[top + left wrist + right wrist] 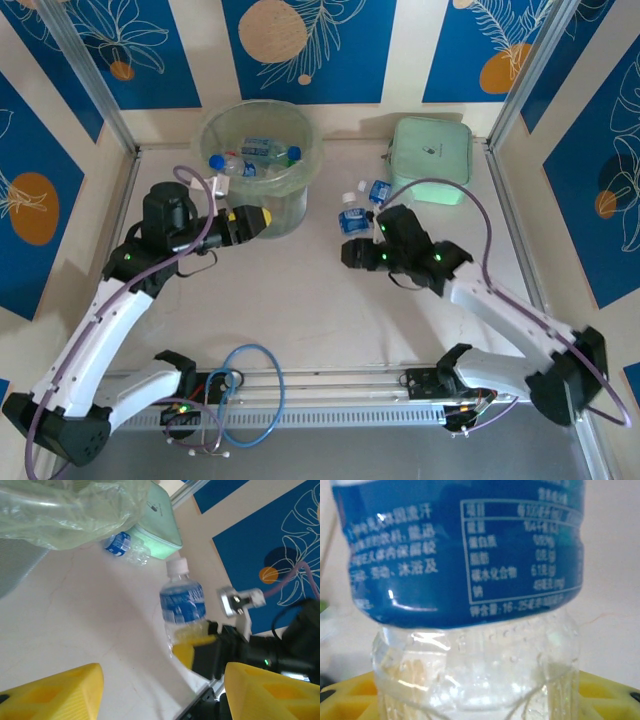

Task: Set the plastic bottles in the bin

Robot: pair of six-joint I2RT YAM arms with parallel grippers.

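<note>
Gripped at the base by the right hand [350, 238]: a lifted bottle [352, 216], blue label and white cap above, yellow fingers [607, 697] closed against either side of its clear ribbed bottom. Upright in the air over the middle of the worktop [300, 300], just right of the bin [215, 135]. Just behind it, lying on its side against the front of a mint green case [432, 160], a second bottle [378, 191]. Piled inside the pale green bin, several more bottles [258, 150]. Poised close beside the bin's near wall, the left hand [262, 217], spread apart and holding nothing.
</note>
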